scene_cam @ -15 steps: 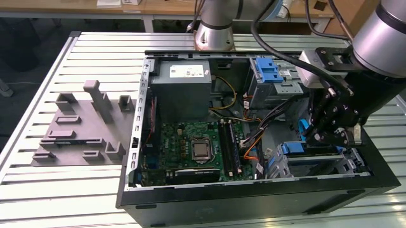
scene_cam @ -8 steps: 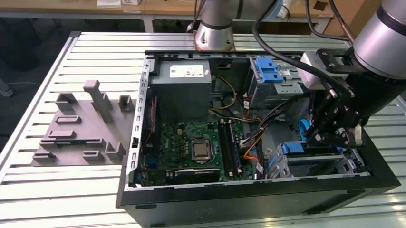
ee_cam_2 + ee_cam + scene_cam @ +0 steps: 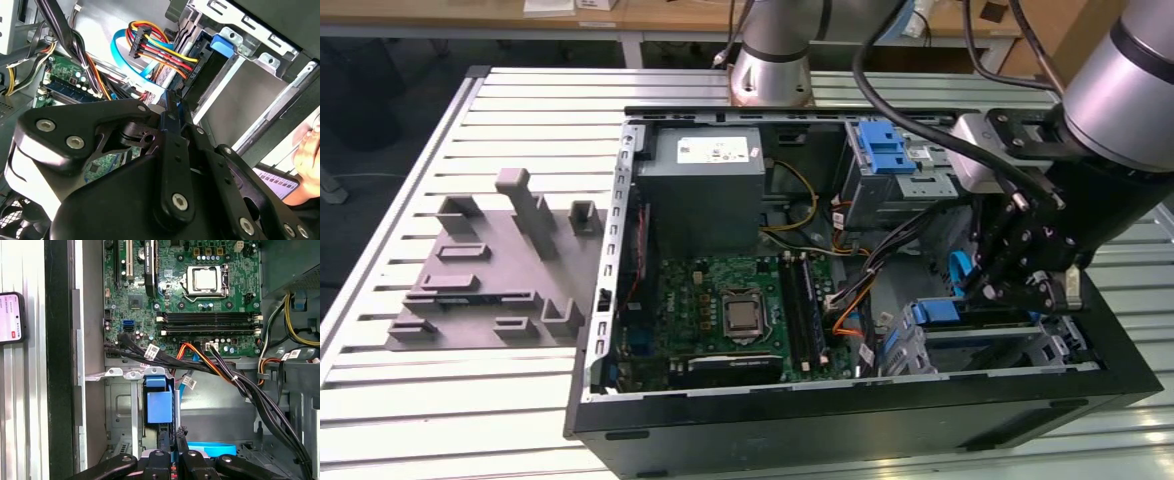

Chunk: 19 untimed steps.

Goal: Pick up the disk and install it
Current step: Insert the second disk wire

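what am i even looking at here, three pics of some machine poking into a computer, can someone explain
It is a robot arm working inside an open desktop computer case that lies on its side on a slatted metal table. The exterior view comes from a camera off the arm; both wrist views come from cameras riding near the arm's wrist, looking along its tool.

Inside the case you can see the green motherboard, a grey power supply box and bundles of coloured cables. A grey moulded fixture sits on the table beside the case.

The tool is down in the drive bay corner, its fingers closed on the thin edge of the disk, a drive in a blue carrier, standing in the metal drive cage.
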### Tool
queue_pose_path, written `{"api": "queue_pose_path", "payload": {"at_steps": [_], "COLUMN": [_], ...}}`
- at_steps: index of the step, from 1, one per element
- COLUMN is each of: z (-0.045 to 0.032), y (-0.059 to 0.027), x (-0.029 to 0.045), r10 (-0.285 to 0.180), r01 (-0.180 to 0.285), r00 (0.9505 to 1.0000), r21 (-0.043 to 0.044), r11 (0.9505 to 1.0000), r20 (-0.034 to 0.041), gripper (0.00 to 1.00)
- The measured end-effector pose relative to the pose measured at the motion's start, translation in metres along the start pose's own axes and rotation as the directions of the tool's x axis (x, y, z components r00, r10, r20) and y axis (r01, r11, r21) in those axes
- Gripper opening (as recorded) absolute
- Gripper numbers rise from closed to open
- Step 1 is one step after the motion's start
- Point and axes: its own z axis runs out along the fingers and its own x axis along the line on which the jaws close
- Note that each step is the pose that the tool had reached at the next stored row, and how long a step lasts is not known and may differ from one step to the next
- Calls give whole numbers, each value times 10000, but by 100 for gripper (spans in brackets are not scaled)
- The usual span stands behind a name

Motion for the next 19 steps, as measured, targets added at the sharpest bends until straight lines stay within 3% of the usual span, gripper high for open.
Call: {"api": "queue_pose_path", "payload": {"at_steps": [19], "z": [22], "y": [-44], "x": [12], "r10": [1], "r01": [-1], "r00": [10000], "r21": [0], "r11": [10000], "r20": [1], "gripper": [16]}}
